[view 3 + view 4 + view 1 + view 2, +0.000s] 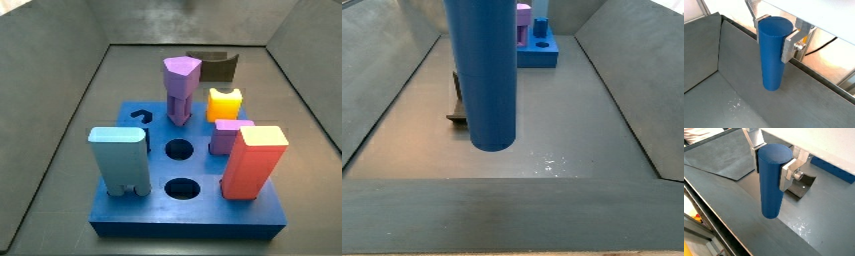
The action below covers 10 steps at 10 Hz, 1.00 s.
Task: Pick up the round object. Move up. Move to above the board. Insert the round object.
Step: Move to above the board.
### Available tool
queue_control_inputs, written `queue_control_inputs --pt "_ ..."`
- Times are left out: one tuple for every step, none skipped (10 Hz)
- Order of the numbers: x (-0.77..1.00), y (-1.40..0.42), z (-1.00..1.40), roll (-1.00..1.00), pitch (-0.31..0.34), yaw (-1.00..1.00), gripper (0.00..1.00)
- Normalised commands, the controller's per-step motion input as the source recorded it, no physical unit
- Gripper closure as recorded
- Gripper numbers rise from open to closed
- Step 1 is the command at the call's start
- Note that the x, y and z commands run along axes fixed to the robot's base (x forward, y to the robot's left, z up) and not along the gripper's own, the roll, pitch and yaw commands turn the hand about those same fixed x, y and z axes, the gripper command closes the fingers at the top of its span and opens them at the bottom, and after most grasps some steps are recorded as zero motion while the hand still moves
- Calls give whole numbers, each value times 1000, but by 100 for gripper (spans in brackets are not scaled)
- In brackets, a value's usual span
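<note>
A: The round object (773,52) is a plain deep blue, with no pattern; the gripper (779,39) around it shows silver plates.

B: The board (187,205) is a brighter blue. On it stand a purple post (181,88), a light-blue block (118,157), a yellow piece (225,103) and an orange-red block with a yellowish top (253,161).

A: The floor (556,130) is dull grey, the fixture (803,184) dark.
</note>
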Motion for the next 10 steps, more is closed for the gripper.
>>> queue_control_inputs --pt "118 401 20 -235 155 -48 100" --pt "118 400 20 -235 156 -48 100" --pt "117 400 19 -235 156 -48 100" --pt "117 400 20 -235 156 -48 100" --pt "117 401 20 -235 156 -48 100" --pt "117 400 20 -235 156 -48 100" --pt "116 400 20 -235 156 -48 100" --pt "116 400 20 -235 156 -48 100" --pt "116 400 20 -235 156 -48 100" --pt "116 401 20 -235 156 -48 100"
